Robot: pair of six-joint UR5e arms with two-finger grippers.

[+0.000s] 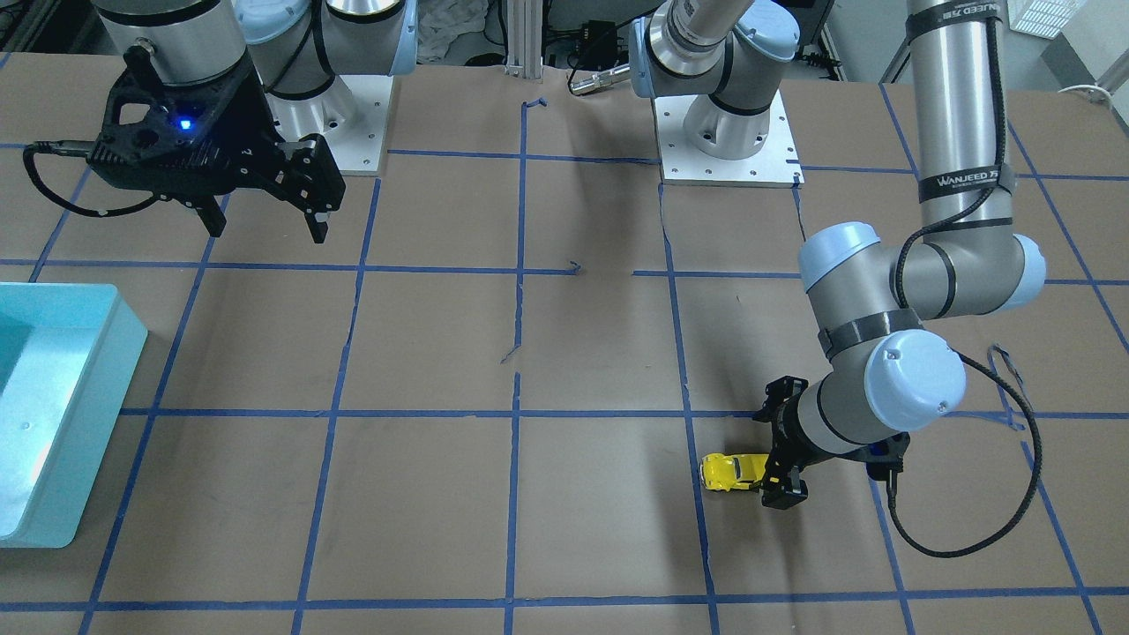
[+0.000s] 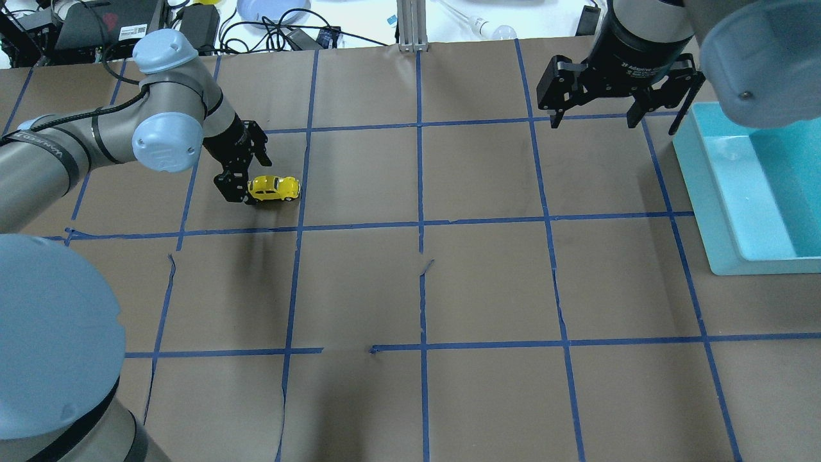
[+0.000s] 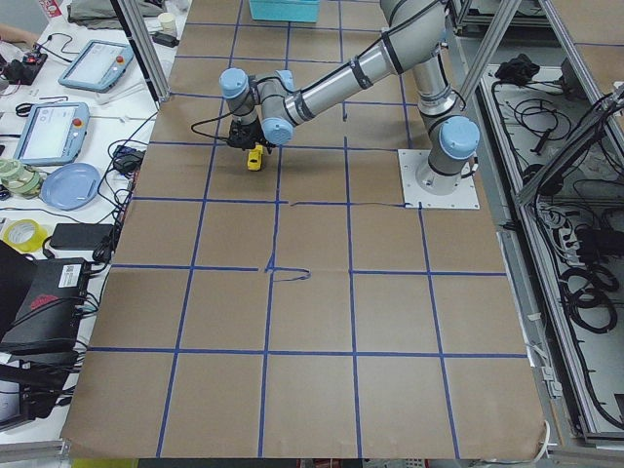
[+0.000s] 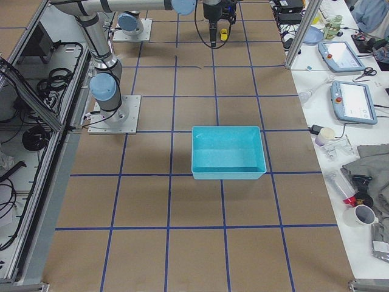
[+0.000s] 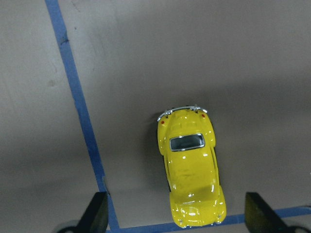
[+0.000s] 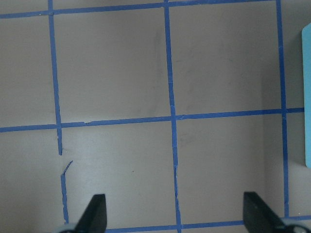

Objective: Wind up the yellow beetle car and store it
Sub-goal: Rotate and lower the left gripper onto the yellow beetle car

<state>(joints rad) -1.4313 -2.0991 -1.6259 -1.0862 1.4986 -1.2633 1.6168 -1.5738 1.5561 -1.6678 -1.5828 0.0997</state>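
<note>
Brown gridded table (image 2: 481, 289), teal bin (image 2: 696, 186) on it. Right gripper (image 2: 616, 122) hovering just beside the bin, fingers spread, nothing held. Left gripper (image 2: 247, 170) well apart from the bin, down low, fingers wide open either side of one end of yellow beetle car (image 2: 274, 187), no contact. Car on its wheels, well apart from the bin.

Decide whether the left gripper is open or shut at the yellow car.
Open. The left wrist view shows the left gripper with fingers wide apart, the yellow beetle car between them touching neither.
</note>
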